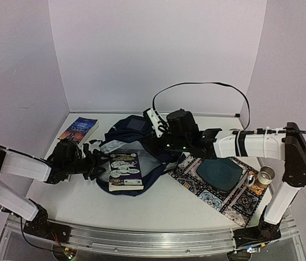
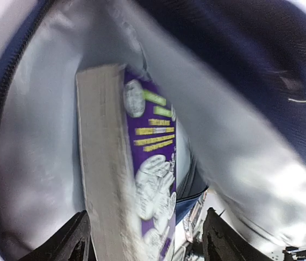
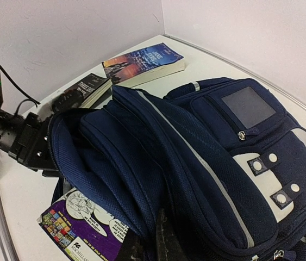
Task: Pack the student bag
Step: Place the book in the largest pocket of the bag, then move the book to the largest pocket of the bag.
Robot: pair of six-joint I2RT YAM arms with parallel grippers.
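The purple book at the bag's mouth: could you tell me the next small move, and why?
Probably nudge the purple book deeper with the left pincer: it is to the left of the book, which lies only partly inside the open bag.

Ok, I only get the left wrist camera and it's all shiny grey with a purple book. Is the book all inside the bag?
Observer: No. From above, the purple book lies in the bag's open mouth, its near end poking out.
Operator: Where's the other arm?
Observer: The right gripper is at the bag's right side, up by the opening.
Operator: Any more books?
Observer: Yes, a blue book lies on the table beyond the left gripper.
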